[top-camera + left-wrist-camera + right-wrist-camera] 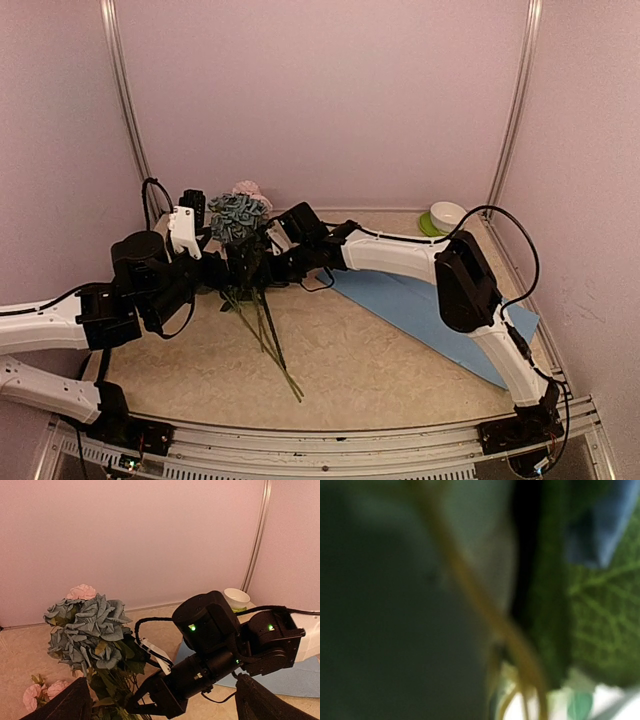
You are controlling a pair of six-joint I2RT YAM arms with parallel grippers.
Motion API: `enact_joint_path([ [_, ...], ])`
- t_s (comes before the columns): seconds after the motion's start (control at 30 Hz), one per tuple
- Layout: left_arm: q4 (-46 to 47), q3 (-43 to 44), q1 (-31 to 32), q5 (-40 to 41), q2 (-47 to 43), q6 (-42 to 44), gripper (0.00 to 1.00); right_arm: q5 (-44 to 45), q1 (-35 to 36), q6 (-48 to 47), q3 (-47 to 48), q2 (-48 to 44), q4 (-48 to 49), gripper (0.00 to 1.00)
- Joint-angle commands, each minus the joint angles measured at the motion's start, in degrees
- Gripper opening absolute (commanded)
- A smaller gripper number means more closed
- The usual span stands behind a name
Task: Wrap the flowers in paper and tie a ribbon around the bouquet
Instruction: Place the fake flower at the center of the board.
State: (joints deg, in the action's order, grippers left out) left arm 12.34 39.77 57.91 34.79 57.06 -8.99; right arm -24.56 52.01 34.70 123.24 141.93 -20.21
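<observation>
The flowers (238,216) have blue-grey and pink blooms held up at the back left, and their long stems (272,345) slant down to the table. My right gripper (255,263) reaches in from the right and is shut on the flowers just under the leaves. In the left wrist view it shows as dark pinched fingers (126,700) among the foliage below the blooms (90,630). The right wrist view is a blur of stems (485,610) and a leaf (600,630). My left gripper (193,205) stands open beside the blooms, its fingers (65,705) spread wide. The light blue paper (430,310) lies flat under the right arm. The ribbon is out of view.
A white bowl (446,214) on a green mat stands at the back right corner. Pale walls with metal posts (125,95) close in the table on three sides. A thin black cable (318,284) loops under the right wrist.
</observation>
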Motion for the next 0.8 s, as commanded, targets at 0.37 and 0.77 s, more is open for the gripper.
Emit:
enact_joint_path([
  [0.37, -0.61, -1.53, -2.53, -2.11, 3.62, -2.02, 0.96, 4.78, -1.87, -11.39, 5.54, -6.03, -6.62, 1.0],
  [0.77, 4.47, 6.53, 3.81, -12.91, 23.73, 2.71, 0.88, 11.88, -36.55, -24.61, -49.54, -45.75, -11.56, 1.0],
])
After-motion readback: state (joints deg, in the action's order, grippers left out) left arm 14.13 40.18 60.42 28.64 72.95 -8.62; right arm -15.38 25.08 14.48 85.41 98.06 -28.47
